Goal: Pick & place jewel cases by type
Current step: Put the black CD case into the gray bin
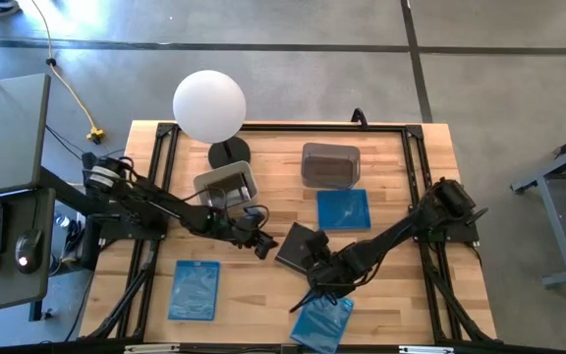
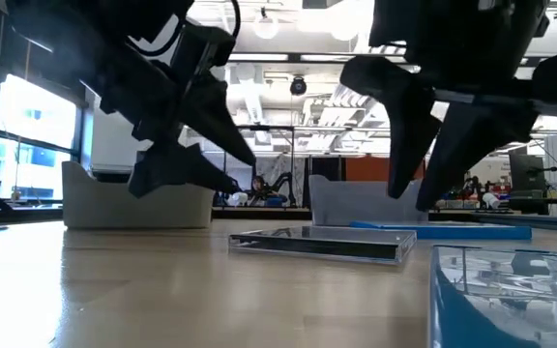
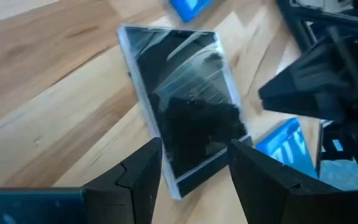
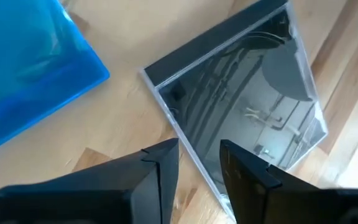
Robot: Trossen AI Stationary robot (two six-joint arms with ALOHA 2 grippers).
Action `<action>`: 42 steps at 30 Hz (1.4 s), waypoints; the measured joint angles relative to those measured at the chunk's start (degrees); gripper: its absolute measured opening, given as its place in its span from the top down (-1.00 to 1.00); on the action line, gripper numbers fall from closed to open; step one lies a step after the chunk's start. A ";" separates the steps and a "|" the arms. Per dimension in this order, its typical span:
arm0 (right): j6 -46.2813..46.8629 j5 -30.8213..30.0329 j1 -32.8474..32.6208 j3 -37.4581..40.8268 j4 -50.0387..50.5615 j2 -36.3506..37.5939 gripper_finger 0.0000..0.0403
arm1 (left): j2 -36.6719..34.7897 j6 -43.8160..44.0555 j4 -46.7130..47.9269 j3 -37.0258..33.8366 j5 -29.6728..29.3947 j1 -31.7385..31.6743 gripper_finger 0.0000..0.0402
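Note:
One dark, shiny jewel case [image 1: 296, 246] lies flat on the wood near the table's middle; it also shows in the low view [image 2: 322, 244]. Three translucent blue cases lie flat: one right of centre [image 1: 343, 208], one near the near-left corner [image 1: 194, 290], one at the near edge [image 1: 322, 323]. My left gripper [image 1: 263, 243] is open and hovers at the dark case's left edge, its fingers either side of a corner [image 3: 194, 149]. My right gripper [image 1: 317, 270] is open and hangs just above the case's near-right side [image 4: 199, 146]. In the low view both sets of fingertips stand clear above the case.
Two grey translucent tubs stand toward the far side, one left of centre [image 1: 226, 184] and one at centre [image 1: 330, 164]. A white globe on a dark stand [image 1: 209, 105] rises at the far-left. A black frame [image 1: 413, 177] runs along the table's edges. Bare wood lies between the tubs and the near-left blue case.

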State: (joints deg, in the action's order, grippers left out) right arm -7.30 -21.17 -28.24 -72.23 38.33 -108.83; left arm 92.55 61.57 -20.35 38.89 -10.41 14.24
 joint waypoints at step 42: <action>-0.21 -10.49 -1.04 0.12 6.88 -3.53 0.20 | 14.43 4.52 0.12 8.65 0.45 -0.50 0.10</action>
State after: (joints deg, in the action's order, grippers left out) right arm -7.51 -31.66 -29.28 -72.11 45.20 -112.36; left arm 106.98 66.08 -20.23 47.53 -9.97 13.74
